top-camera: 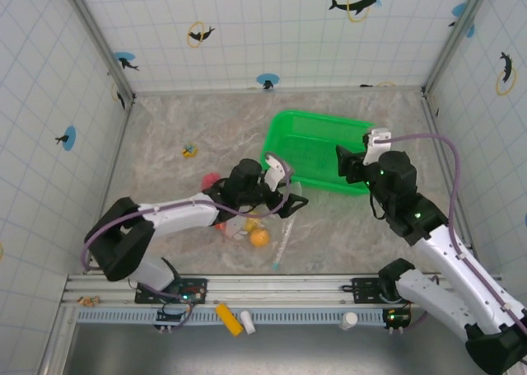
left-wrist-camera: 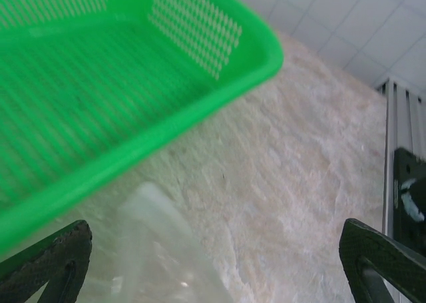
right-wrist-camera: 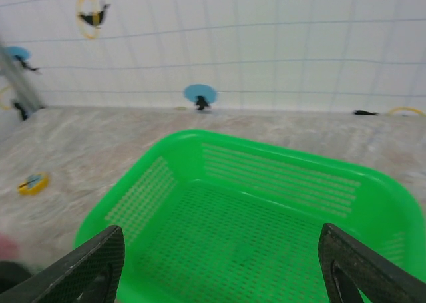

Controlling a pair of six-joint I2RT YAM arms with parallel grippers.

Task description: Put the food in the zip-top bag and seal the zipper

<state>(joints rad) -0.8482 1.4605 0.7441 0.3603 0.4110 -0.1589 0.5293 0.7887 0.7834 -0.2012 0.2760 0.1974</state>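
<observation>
Top external view: the left gripper (top-camera: 278, 173) hangs at mid-frame with fingers spread wide and empty, just beside the lower-left corner of the green basket (top-camera: 317, 148). Below it the zip-top bag (top-camera: 255, 217) lies crumpled on the table (top-camera: 165, 128), an orange toy (top-camera: 259, 237) and a yellow toy (top-camera: 249, 224) showing through the plastic; the zipper (top-camera: 282, 241) runs down the bag's right edge. A pink toy (top-camera: 212, 180) sits left of the arm. The right gripper (top-camera: 354, 157), fingers also apart and holding nothing, hovers over the basket's right end.
</observation>
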